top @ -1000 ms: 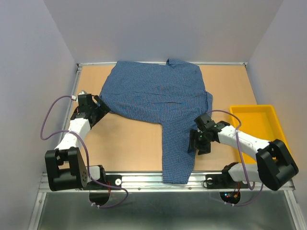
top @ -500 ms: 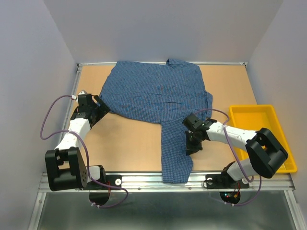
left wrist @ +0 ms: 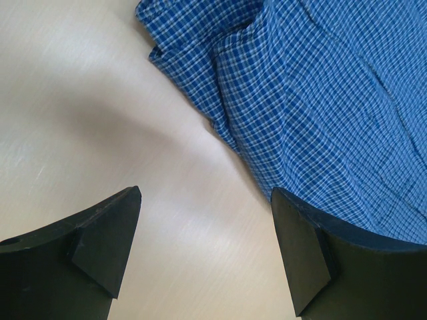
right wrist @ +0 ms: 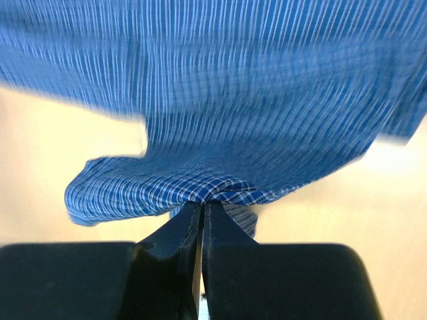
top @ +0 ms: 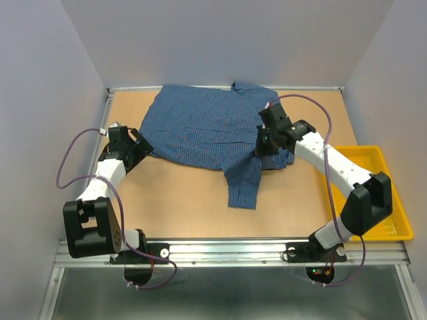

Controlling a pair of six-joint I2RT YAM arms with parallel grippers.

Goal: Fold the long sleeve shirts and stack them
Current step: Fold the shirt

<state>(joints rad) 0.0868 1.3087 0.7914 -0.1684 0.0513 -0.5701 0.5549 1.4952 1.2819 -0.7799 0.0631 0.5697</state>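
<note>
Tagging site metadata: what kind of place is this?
Probably a lab test booth: plain white walls box in a wooden table, left arm and right arm mount on a metal rail, with one shirt and a yellow tray.

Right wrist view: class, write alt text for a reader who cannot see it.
The right gripper is shut on a pinched fold of the blue checked shirt, held over the pale wooden table. The rest of the cloth fills the upper frame, blurred.
</note>
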